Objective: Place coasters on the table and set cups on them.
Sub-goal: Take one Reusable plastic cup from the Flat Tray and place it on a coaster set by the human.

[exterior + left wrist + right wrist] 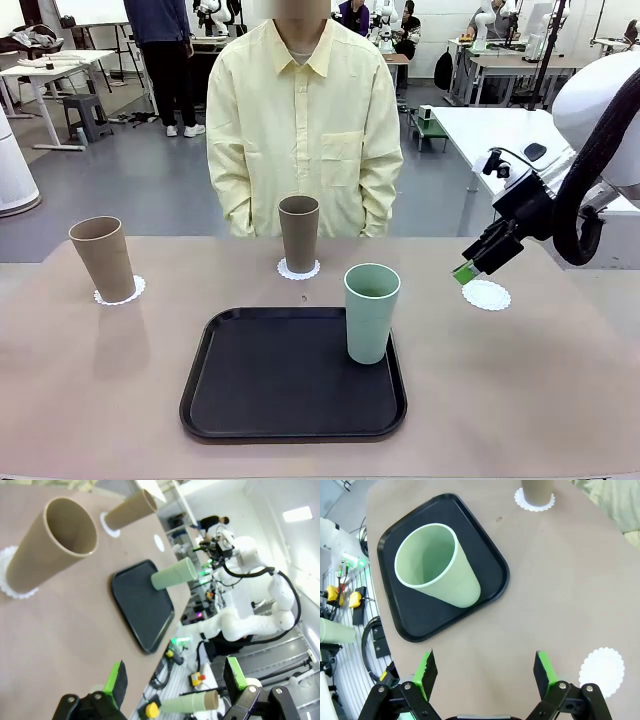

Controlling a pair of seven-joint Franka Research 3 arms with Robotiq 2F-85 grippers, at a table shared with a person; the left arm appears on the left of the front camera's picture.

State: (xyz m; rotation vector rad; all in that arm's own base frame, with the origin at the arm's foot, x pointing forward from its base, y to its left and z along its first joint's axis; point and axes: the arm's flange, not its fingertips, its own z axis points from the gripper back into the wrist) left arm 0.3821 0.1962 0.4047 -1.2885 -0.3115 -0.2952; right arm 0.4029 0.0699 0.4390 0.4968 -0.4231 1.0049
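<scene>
Two brown cups stand on coasters on the table (540, 390): one cup (103, 258) on the left coaster (121, 293), one cup (299, 232) on the middle coaster (299, 270). The mint green cup (371, 312) stands upright on the black tray (260, 390). A bare coaster (486, 294) lies at the right. My right gripper (468, 268) hovers open just left of it; in its own view the right gripper (484, 672) is empty, with the green cup (440, 565) ahead and the bare coaster (601, 670) to one side. My left gripper (175, 677) is open and empty, near the left brown cup (52, 550).
A person in a pale yellow shirt (300, 120) stands at the far edge behind the middle cup, hands hidden. The tray (420, 622) takes up the table's front middle. Bare tabletop lies to the tray's left and right.
</scene>
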